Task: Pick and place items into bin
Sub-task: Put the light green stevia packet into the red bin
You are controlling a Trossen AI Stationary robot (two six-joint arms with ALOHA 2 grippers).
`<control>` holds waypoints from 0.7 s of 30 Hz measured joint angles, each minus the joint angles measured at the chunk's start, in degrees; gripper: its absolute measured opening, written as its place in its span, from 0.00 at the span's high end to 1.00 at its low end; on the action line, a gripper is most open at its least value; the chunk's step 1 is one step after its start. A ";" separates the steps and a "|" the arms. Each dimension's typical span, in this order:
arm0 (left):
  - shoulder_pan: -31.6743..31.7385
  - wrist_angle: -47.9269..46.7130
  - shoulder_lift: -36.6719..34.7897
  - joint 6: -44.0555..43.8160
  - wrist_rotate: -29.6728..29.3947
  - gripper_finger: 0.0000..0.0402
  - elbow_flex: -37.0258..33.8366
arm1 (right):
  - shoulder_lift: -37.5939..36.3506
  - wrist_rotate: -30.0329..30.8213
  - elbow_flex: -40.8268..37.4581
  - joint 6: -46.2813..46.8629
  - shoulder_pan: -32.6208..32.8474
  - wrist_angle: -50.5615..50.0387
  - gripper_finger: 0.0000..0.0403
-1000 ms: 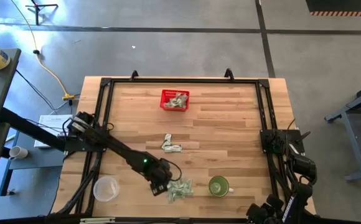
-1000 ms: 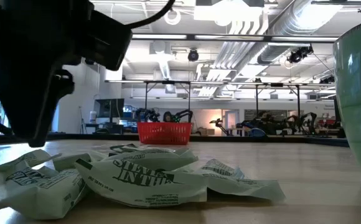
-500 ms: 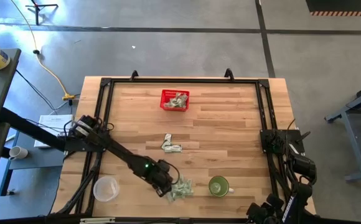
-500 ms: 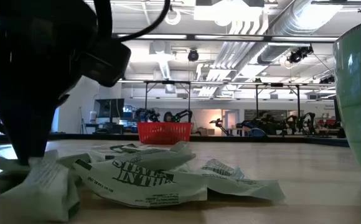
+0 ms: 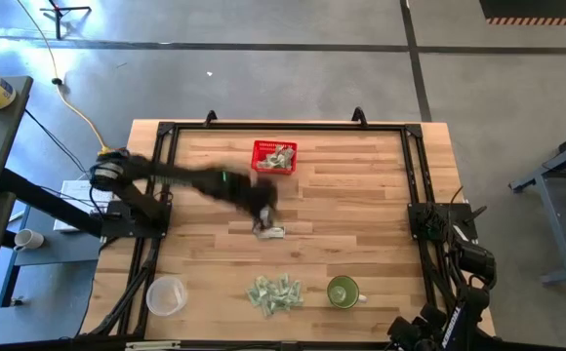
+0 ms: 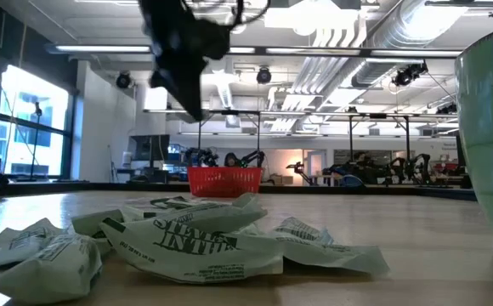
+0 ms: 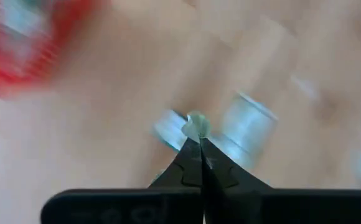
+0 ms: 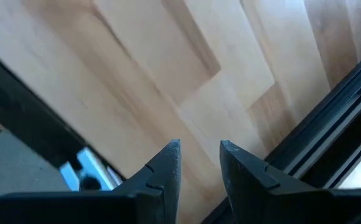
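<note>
Wood table [image 5: 361, 195]: left gripper [image 7: 196, 134] pinched tight on a tiny paper scrap [image 7: 197, 123], mid-table near red basket [image 5: 274, 156]. Right gripper [image 8: 199, 155] parked right edge, fingers slightly apart, empty.

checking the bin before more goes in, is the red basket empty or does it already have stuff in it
Not empty. In the high view the red basket already holds a few crumpled green-and-white pieces; how many cannot be told.
</note>
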 joint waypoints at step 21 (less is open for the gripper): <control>25.56 17.47 5.41 24.40 4.64 0.54 -0.06 | 0.00 -0.37 0.00 0.41 -3.56 1.22 0.74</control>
